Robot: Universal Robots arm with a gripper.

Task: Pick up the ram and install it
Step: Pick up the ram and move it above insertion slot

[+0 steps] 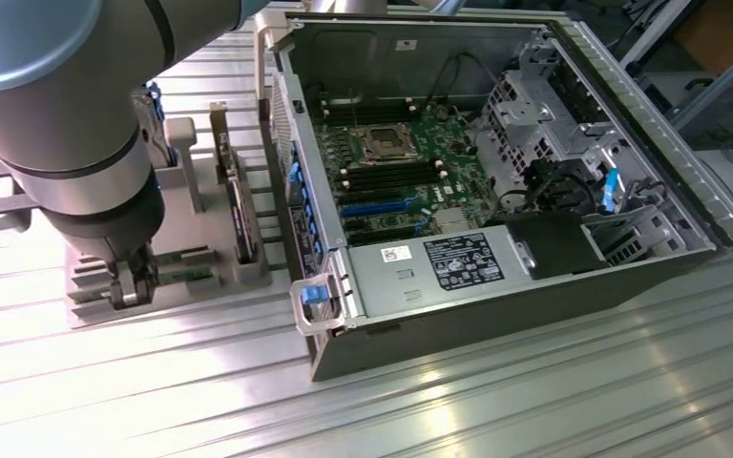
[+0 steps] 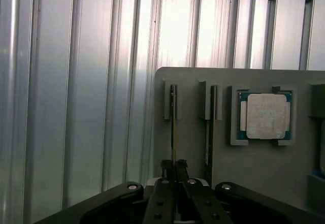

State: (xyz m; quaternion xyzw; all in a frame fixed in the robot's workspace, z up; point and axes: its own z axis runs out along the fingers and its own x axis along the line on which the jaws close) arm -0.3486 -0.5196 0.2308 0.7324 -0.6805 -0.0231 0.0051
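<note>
Your claw (image 2: 174,167) is clamped shut on the ram (image 2: 173,127), one finger on each face of the stick near its middle. The ram stands on edge in its slot in the grey holder (image 2: 254,183). You can't tell from the wrist view whether it is off the slot floor.

A second stick (image 2: 208,127) stands on edge in the next slot, parallel to the ram and clear of the claw. Past that, the CPU (image 2: 265,116) lies flat in a square pocket of the same holder, pale lid up with a green edge around it.

The holder sits on the ribbed metal table (image 2: 76,107).

In the exterior view, the claw is down on the holder with the arm (image 1: 61,114) upright over it, covering much of the holder. A dark card (image 1: 233,191) stands upright in the holder, between the arm and the case (image 1: 672,219).

The case lies open on the table, just beside the holder on the exterior view's right. Inside you can see the green board (image 1: 450,143) with the socket (image 1: 380,143) near its middle, and dark memory slots (image 1: 386,176) just beside the socket. The PSU (image 1: 437,262) sits at the near end of the case, label up, with a drive cage (image 1: 533,105) along the right-hand wall.
</note>
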